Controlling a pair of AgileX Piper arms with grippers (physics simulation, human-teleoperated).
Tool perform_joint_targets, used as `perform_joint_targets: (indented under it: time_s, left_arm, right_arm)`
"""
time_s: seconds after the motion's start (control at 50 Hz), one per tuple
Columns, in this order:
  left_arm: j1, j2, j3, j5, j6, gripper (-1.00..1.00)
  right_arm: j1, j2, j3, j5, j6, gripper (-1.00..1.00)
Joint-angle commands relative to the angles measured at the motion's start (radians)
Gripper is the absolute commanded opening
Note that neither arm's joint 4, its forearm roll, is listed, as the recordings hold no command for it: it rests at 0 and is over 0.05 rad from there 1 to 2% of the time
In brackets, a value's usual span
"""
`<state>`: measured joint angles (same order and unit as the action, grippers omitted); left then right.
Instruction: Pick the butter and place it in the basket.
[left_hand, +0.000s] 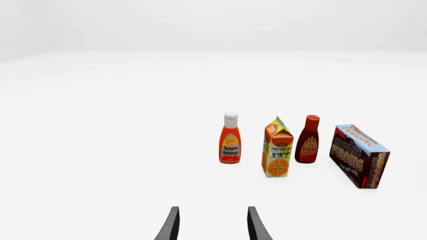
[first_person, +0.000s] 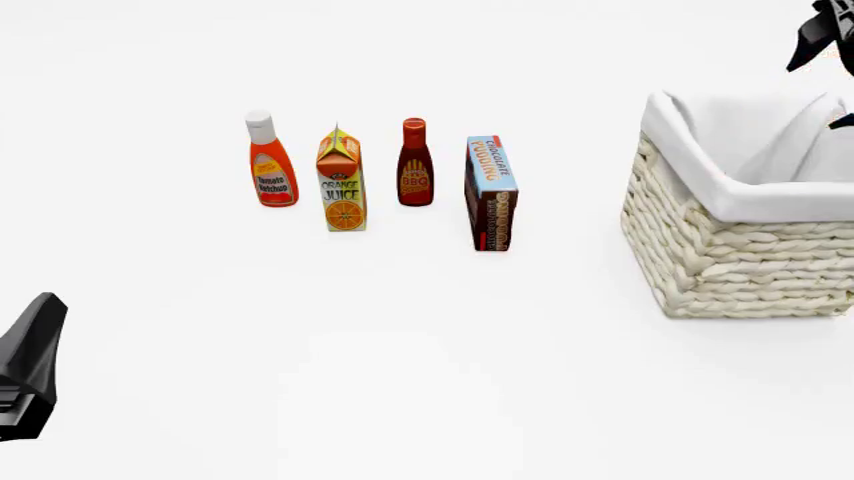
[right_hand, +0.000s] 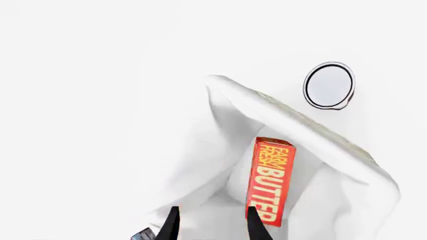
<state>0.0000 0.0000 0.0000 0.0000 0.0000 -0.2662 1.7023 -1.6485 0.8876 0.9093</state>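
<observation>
Both jaws of the right gripper (right_hand: 211, 222) stand apart, holding nothing, above the basket (right_hand: 313, 135). Just beyond one fingertip, the butter (right_hand: 270, 181) lies inside the basket against its white liner. Left gripper (left_hand: 212, 224) jaws also stand apart and unloaded, with the ketchup (left_hand: 230, 138) and orange juice (left_hand: 277, 148) well ahead of them.

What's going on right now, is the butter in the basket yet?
Both hands open, empty. Right hand above the basket. Butter inside on the liner, released. Nothing in the way.
</observation>
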Motion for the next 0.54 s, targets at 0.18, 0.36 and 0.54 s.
perform_joint_targets:
  time_s: [0.18, 0.36, 0.54]
  left_arm:
    - [0.0, 0.0, 0.0, 0.0, 0.0, 1.0]
    - [0.0, 0.0, 0.0, 0.0, 0.0, 1.0]
    - [0.0, 0.0, 0.0, 0.0, 0.0, 1.0]
  right_arm:
    - [0.01, -0.041, -0.04, 0.001, 0.023, 1.0]
    - [0.01, -0.056, -0.052, 0.008, 0.015, 1.0]
    - [0.014, -0.144, -0.069, -0.068, -0.067, 1.0]
